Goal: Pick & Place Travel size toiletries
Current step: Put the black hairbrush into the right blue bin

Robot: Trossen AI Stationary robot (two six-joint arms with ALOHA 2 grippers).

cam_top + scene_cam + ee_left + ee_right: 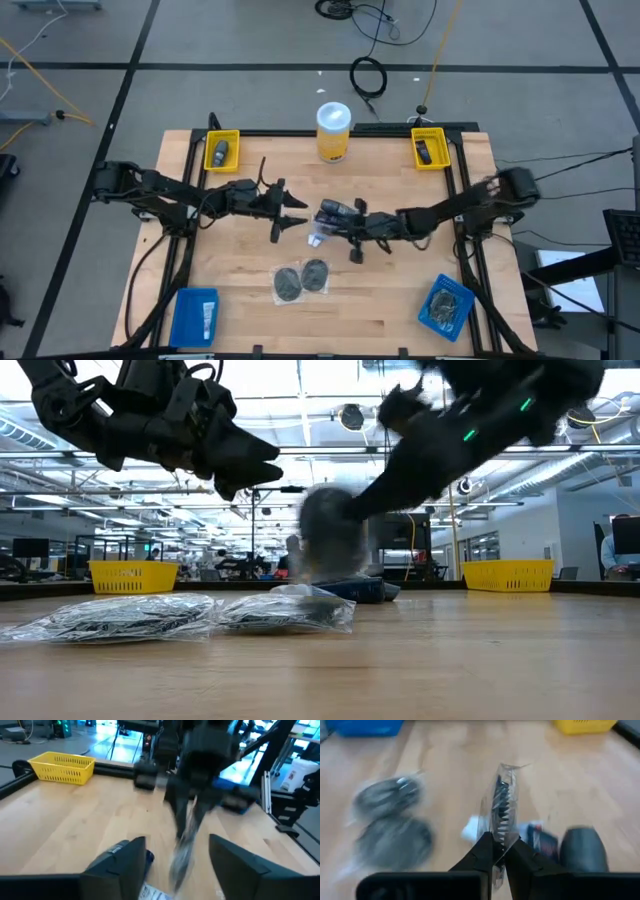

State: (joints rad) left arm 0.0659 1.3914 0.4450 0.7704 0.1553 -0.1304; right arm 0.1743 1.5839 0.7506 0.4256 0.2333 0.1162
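My right gripper (496,851) is shut on a clear packet with a grey mesh disc (502,805), above the table's middle (350,240). Two more bagged mesh discs (302,278) lie flat on the wood nearer the near edge; the low view shows them side by side (190,615). A stubby dark container (340,210) and a small white item (320,238) lie beside the right gripper. My left gripper (292,212) hovers open just left of them, pointing at the right gripper, with nothing between its fingers (120,865). My right gripper pinches the packet's edge (498,840) between its two fingers, slanting down from the table's right side. The packet stands edge-on past the fingertips. In the low view the disc (330,525) hangs above the tabletop, lifted clear.
A large yellow jar with a white lid (333,130) stands at the far edge, between two yellow baskets (222,150) (430,148). Blue bins sit at the near left (195,315) and near right (447,305) corners. Bare wood lies between the discs and the bins.
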